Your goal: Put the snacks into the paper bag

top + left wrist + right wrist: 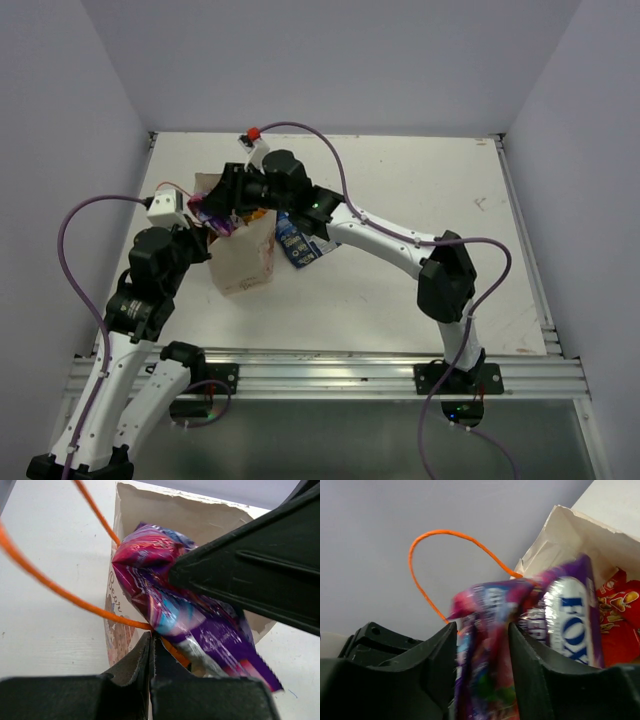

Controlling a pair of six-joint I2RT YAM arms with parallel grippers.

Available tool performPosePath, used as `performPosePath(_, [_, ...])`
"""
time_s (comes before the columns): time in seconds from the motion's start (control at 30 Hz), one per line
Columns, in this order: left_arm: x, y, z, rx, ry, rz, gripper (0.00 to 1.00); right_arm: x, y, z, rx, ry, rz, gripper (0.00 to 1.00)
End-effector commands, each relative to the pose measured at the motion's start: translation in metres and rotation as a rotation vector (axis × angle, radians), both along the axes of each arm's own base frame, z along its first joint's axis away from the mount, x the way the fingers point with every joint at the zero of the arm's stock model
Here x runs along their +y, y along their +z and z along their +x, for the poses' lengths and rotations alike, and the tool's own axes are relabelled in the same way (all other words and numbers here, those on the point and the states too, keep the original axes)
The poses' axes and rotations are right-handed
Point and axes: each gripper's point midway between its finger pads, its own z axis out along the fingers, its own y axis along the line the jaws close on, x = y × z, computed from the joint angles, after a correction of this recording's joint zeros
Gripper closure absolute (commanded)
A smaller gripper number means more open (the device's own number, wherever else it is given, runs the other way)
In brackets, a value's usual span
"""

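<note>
The paper bag (240,262) stands upright left of centre, its mouth open. My left gripper (205,228) is shut on the bag's near rim, where the orange string handle (60,587) meets it; its jaws (151,640) are pressed together. My right gripper (230,198) reaches over the bag mouth and is partly open around the crumpled purple-pink packet (200,625), which lies slanted across the opening with one end over the near rim. In the right wrist view the packet (570,615) fills the gap between the fingers of that gripper (482,627). A red packet (620,630) lies inside the bag. A blue packet (297,240) lies on the table right of the bag.
The white table (420,190) is enclosed by pale walls at the left, back and right. The right arm stretches across the table's middle toward the bag. An aluminium rail (330,375) runs along the near edge.
</note>
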Motion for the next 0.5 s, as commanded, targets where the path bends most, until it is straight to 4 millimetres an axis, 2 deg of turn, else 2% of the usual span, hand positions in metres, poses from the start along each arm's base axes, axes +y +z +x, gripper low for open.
performPosePath(0.0, [-0.004, 0.012, 0.004, -0.053, -0.026, 0.005, 1.0, -0.01, 0.064, -0.013, -0.094, 0.012, 0.125, 0.48])
performPosePath(0.03, [-0.004, 0.012, 0.004, -0.053, -0.026, 0.005, 1.0, -0.012, 0.07, -0.013, -0.109, 0.006, 0.127, 0.36])
performPosePath(0.07, [-0.004, 0.012, 0.004, -0.051, -0.026, 0.005, 1.0, -0.012, 0.074, -0.012, -0.122, 0.002, 0.124, 0.32])
performPosePath(0.13, [-0.004, 0.012, 0.004, -0.051, -0.026, 0.005, 1.0, -0.017, 0.095, -0.012, -0.17, -0.009, 0.127, 0.27])
performPosePath(0.23, [-0.004, 0.012, 0.004, -0.053, -0.024, 0.004, 1.0, -0.026, 0.128, -0.012, -0.258, -0.025, 0.145, 0.24])
performPosePath(0.33, [-0.004, 0.012, 0.004, -0.053, -0.025, 0.005, 1.0, -0.045, 0.152, -0.017, -0.321, -0.055, 0.131, 0.17])
performPosePath(0.37, [-0.004, 0.012, 0.004, -0.053, -0.025, 0.005, 1.0, -0.056, 0.166, -0.018, -0.346, -0.086, 0.14, 0.1])
performPosePath(0.43, [-0.004, 0.013, 0.004, -0.054, -0.025, 0.005, 1.0, -0.067, 0.168, -0.018, -0.373, -0.114, 0.119, 0.02])
performPosePath(0.47, [-0.004, 0.012, 0.005, -0.051, -0.026, 0.005, 1.0, -0.07, 0.17, -0.017, -0.377, -0.128, 0.117, 0.01])
